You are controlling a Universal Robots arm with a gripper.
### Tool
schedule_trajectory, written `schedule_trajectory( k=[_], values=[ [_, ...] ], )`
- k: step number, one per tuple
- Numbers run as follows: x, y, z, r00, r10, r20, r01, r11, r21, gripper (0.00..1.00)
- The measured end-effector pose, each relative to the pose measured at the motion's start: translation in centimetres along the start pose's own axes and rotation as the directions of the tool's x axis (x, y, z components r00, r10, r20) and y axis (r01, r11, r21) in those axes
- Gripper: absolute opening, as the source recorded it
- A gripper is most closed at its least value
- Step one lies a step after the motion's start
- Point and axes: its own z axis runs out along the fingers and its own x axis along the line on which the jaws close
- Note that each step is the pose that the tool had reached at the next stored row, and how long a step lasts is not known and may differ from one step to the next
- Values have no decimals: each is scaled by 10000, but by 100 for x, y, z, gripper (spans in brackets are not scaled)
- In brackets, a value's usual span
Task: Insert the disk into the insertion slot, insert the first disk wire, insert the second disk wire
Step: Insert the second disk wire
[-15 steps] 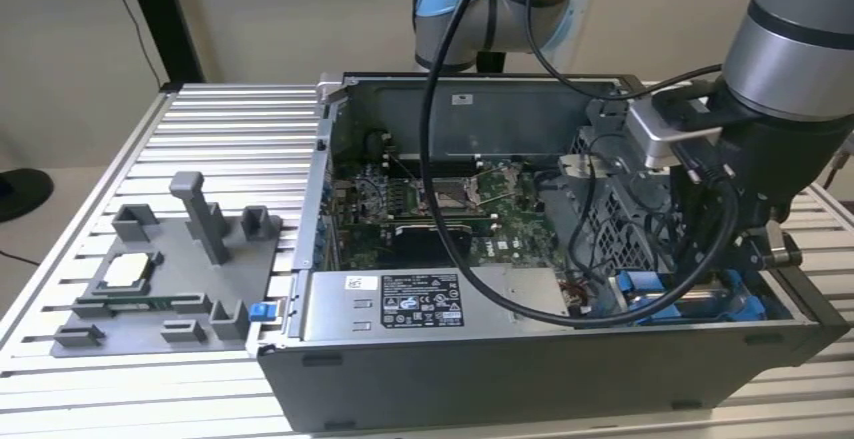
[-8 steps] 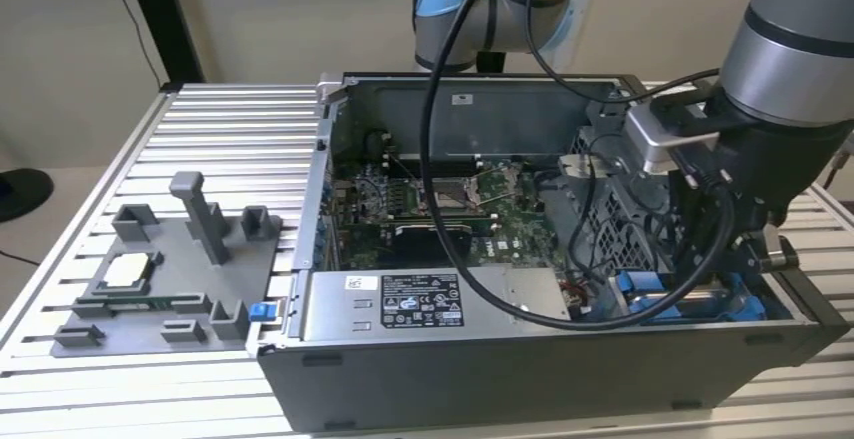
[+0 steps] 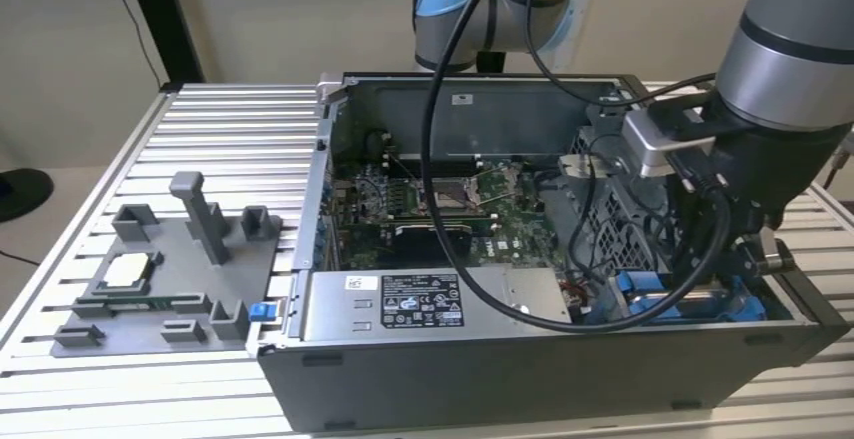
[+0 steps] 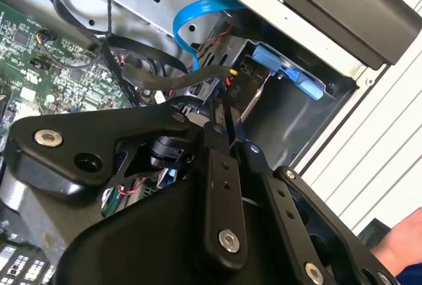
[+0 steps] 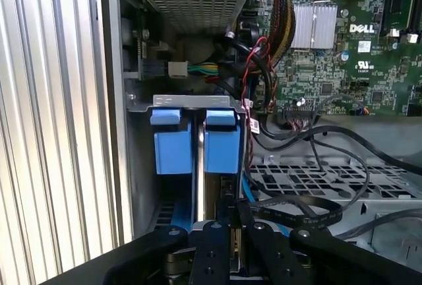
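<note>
Pincer (image 5: pixel 227 229), seemingly clenched around a black cable (image 5: pixel 297 214), hovers low in frame beside the blue-framed disk (image 5: pixel 221 146) seated in its insertion slot (image 5: pixel 191 102).

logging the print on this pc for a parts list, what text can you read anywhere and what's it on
The white label on the grey box: print too small to read.
The green circuit board: a white brand mark, "DELL", and tiny codes, not quoted here.
The small white tag on a black cable: too small to read.
So the brand mark "DELL" can be quoted.
</note>
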Motion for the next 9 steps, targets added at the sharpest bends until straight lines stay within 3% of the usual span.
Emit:
schedule_trajectory(
  k=[4, 5, 9],
  values=[
    [0, 0, 5, 10000, 1, 10, -1, 10000, -1, 0],
    [-2, 0, 10, 10000, 2, 25, -2, 10000, 0, 100],
    [-1, -3, -12, 10000, 0, 14, 0, 10000, 0, 100]
  ],
)
